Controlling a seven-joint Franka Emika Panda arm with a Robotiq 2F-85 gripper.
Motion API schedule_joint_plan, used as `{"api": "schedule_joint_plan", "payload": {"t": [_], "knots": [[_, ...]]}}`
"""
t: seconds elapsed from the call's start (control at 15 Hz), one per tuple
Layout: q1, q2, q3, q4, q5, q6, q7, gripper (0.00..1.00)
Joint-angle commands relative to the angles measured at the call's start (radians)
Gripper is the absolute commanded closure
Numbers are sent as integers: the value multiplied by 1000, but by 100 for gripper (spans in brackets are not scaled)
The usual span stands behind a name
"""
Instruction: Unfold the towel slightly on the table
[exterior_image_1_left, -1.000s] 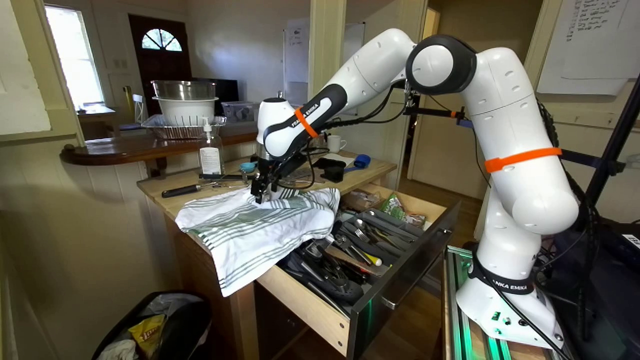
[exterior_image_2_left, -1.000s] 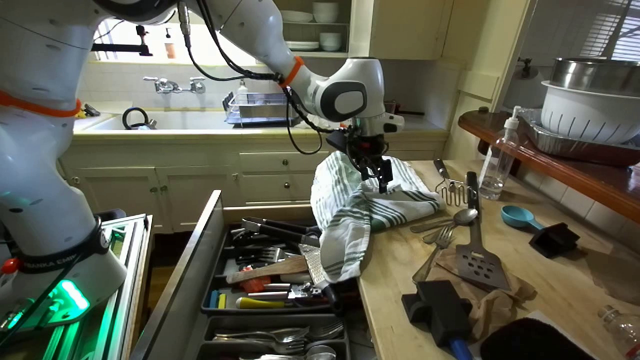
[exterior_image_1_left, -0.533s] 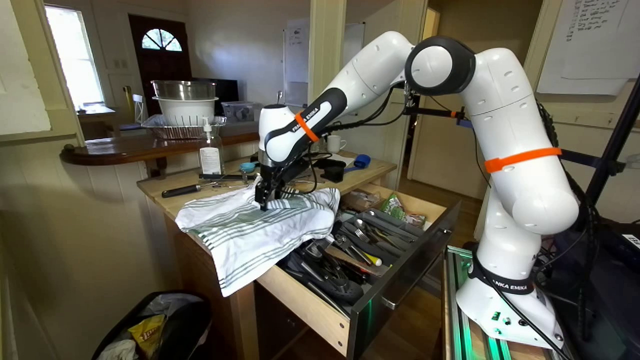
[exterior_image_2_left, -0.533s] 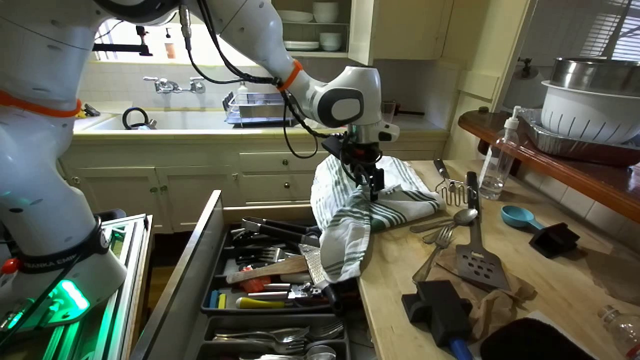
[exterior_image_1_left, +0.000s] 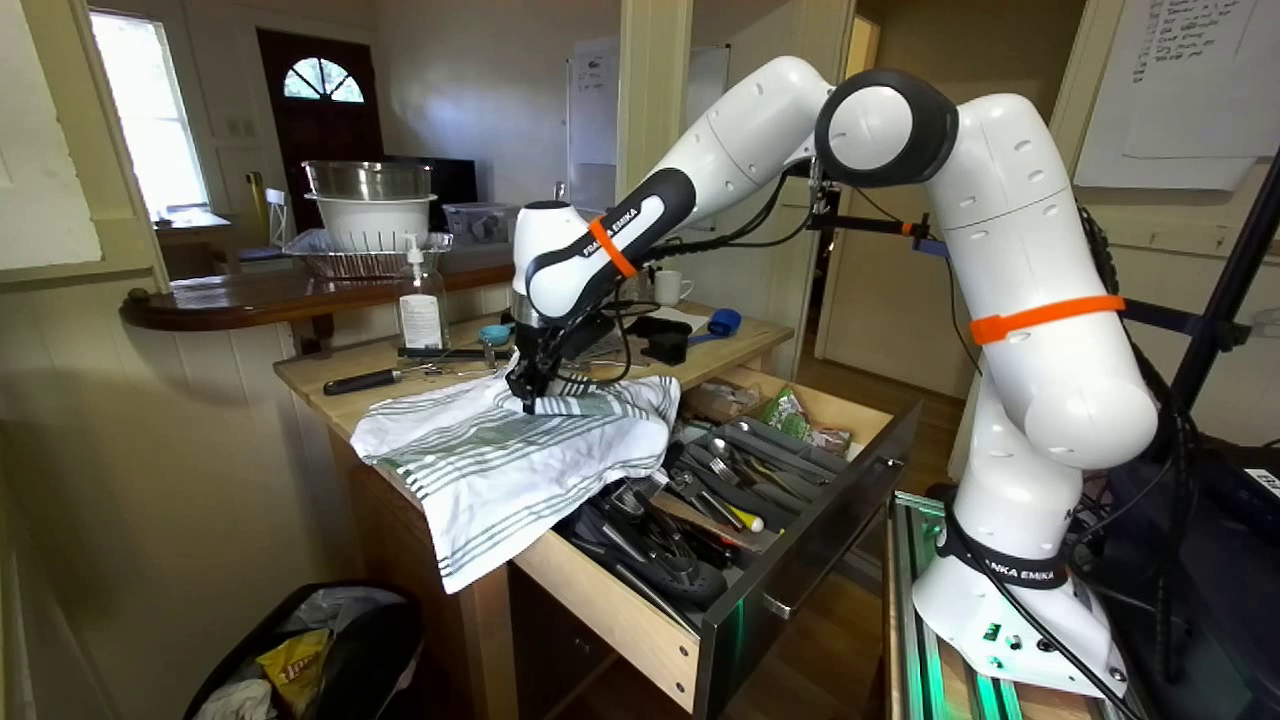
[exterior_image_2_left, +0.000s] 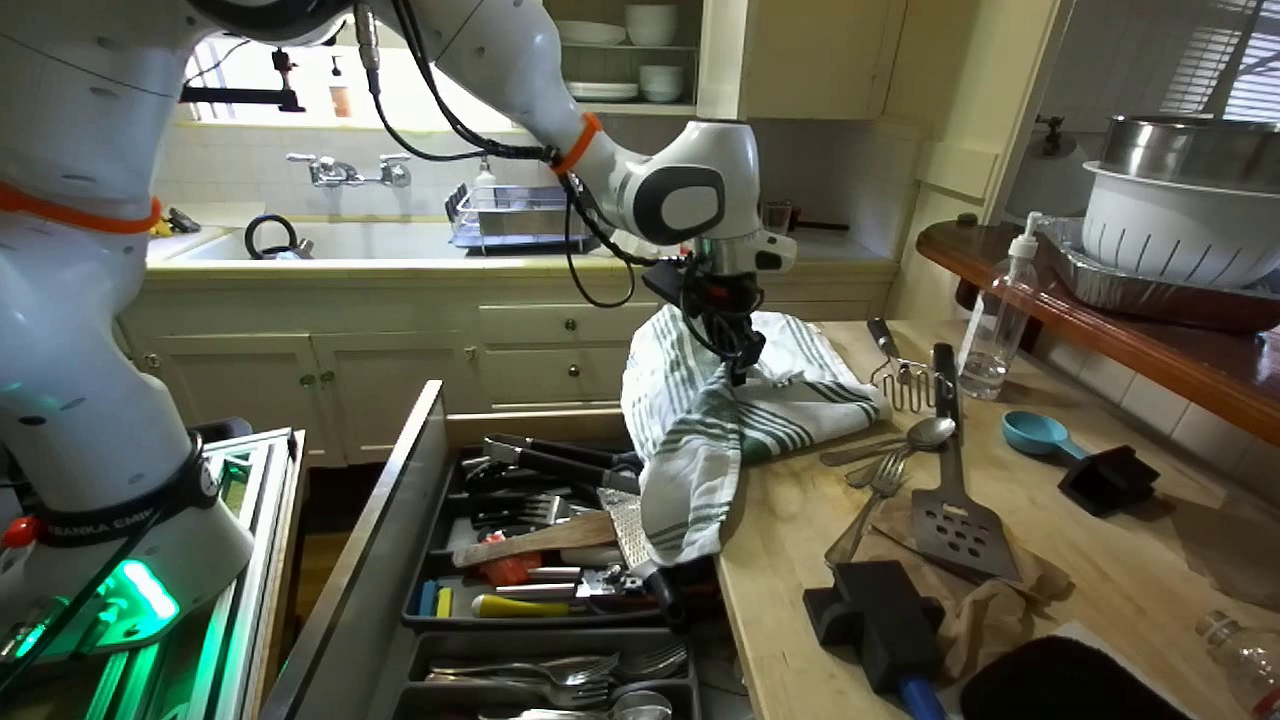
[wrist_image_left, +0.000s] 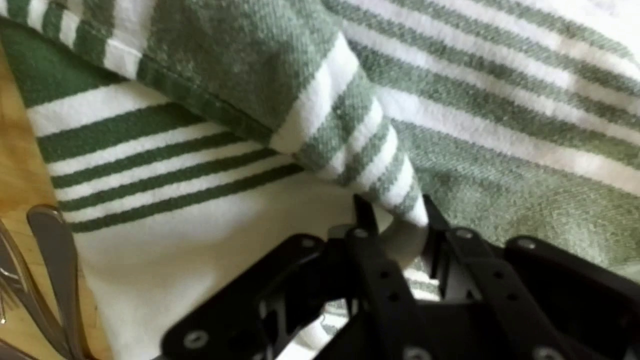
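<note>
The towel (wrist_image_left: 215, 55), white with green stripes, lies rumpled over the wooden table (exterior_image_2_left: 790, 600), part of it hanging over the edge. In the wrist view my gripper (wrist_image_left: 397, 212) straddles a raised striped fold of the towel. The jaws are partly closed but still apart. The fold rests against one finger (wrist_image_left: 436, 217), while a small gap shows beside the other fingertip. Both exterior views show the gripper (exterior_image_1_left: 527, 395) low over the towel, pointing down. How deep the fold sits between the fingers is hard to see.
An open drawer (exterior_image_2_left: 340, 580) full of utensils juts out below the towel. A spatula (exterior_image_2_left: 965, 530), a fork (exterior_image_2_left: 870, 500) and a spoon (exterior_image_2_left: 930, 432) lie beside the towel. Farther along stand a pump bottle (exterior_image_2_left: 995, 330) and a wooden shelf (exterior_image_2_left: 1100, 310) with bowls.
My gripper went down onto the towel and then rose slightly. In the same time its jaws narrowed around the fold. The rest of the towel looks about the same.
</note>
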Motion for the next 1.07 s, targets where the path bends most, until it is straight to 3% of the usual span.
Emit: {"api": "schedule_joint_plan", "payload": {"t": [0.0, 0.27, 0.53, 0.6, 0.73, 0.93, 1.0], "knots": [[-15, -36, 1, -8, 20, 20, -17, 100], [-42, -71, -23, -25, 9, 36, -25, 99], [-15, -97, -174, -28, -229, 41, 52, 99], [-36, -69, -115, 9, -142, 5, 13, 95], [-42, -79, -155, 8, -195, 12, 18, 95], [-37, -80, -159, 7, -205, 13, 21, 99], [-11, -50, -216, 34, -291, 37, 109, 99]]}}
